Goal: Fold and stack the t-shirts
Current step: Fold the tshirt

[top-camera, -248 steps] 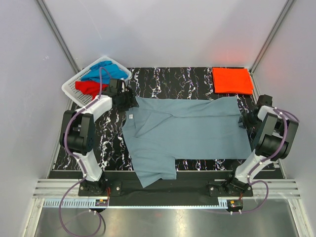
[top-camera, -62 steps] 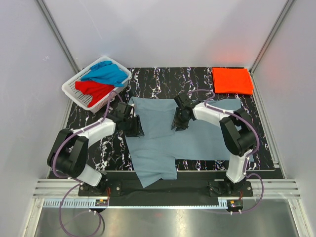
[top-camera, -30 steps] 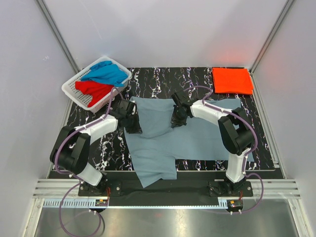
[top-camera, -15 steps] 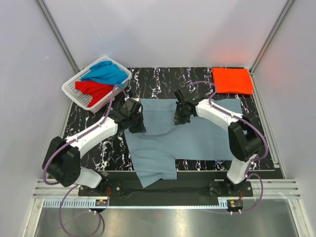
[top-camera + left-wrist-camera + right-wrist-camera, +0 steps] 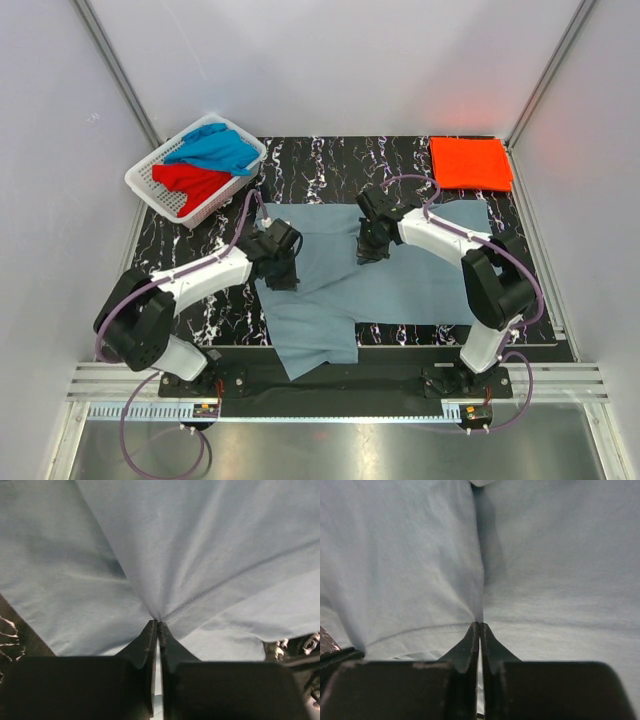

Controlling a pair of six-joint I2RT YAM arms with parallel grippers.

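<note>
The bright blue t-shirt (image 5: pixel 214 149) hides part of the red t-shirt (image 5: pixel 190 183) beneath.

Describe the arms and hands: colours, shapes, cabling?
Both arms, left arm and right arm, have white link shells, black joints and a purple cable looping outside. The left hand and right hand are black, with wedge-shaped fingers tapering to thin tips.

Both my arms reach in from their bases toward the middle, elbows bent out to the sides and wrists tipped down. My left gripper (image 5: pixel 281 268) has its dark fingers (image 5: pixel 142 647) pressed tip to tip, pinching a fold of the grey-blue t-shirt (image 5: pixel 400 290). My right gripper (image 5: pixel 369 250), well apart from the left, is clamped the same way on the same cloth.
</note>
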